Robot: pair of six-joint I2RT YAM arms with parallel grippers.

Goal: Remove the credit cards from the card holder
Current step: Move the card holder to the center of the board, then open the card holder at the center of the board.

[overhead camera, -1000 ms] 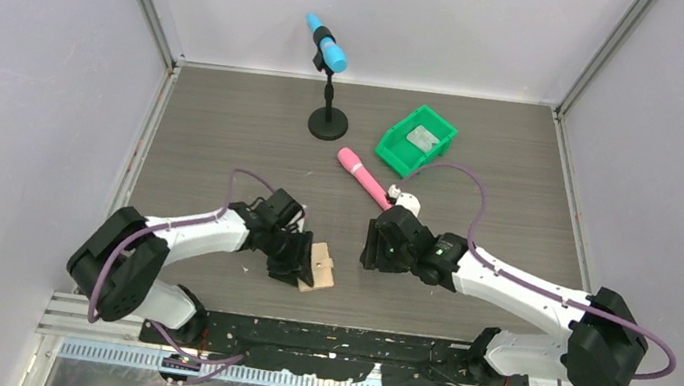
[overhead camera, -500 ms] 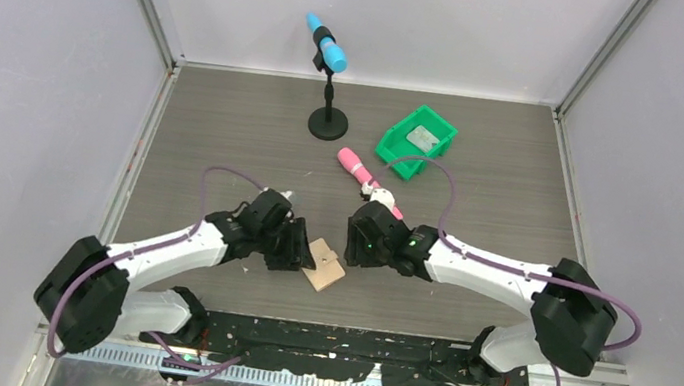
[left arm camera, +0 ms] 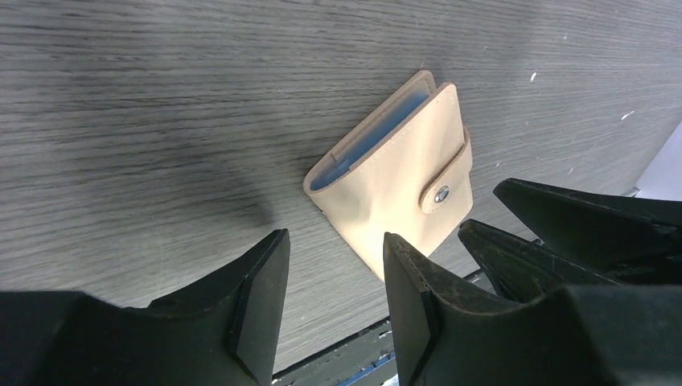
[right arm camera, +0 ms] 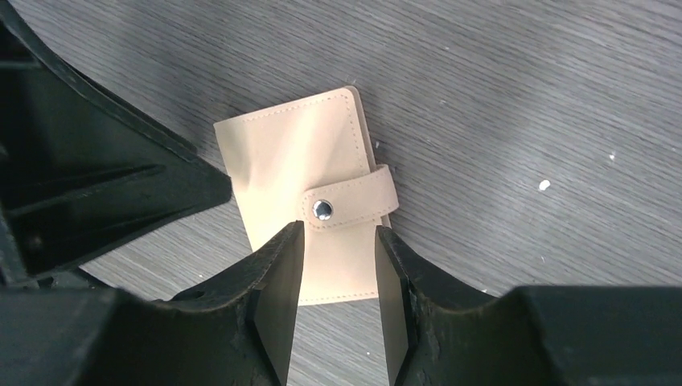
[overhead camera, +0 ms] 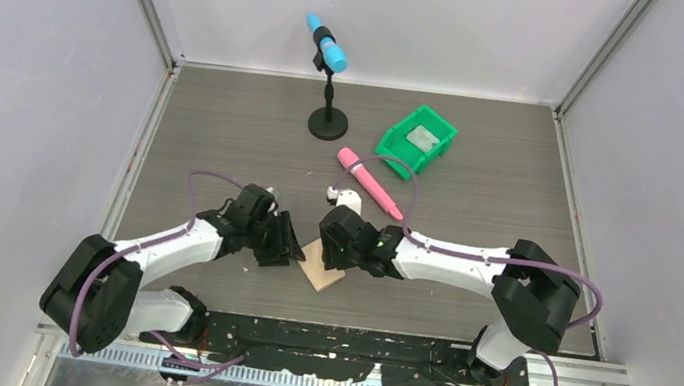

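From above, the card holder (overhead camera: 323,271) lies flat on the table (overhead camera: 226,126) close to its near edge, turned at a slant to the table's sides. The left gripper (overhead camera: 288,249) is just beside it on the left and the right gripper (overhead camera: 334,251) is over its far corner. Bare tabletop stretches beyond them to the pink handle (overhead camera: 370,181), the microphone stand (overhead camera: 330,100) and the green bin (overhead camera: 416,140), all well apart from the holder.

In the left wrist view, the left gripper's (left arm camera: 330,293) jaws stand apart with only table between them. The holder (left arm camera: 386,201) sits just past the right-hand finger, with a blue card (left arm camera: 366,143) edge showing along its upper-left side (the snap strap is buttoned).

In the right wrist view, the holder's (right arm camera: 293,173) long axis runs roughly up and down the picture, with the strap (right arm camera: 350,203) wrapping its right edge. The right gripper's (right arm camera: 338,293) jaws are parted over the holder's near end, clasping nothing.
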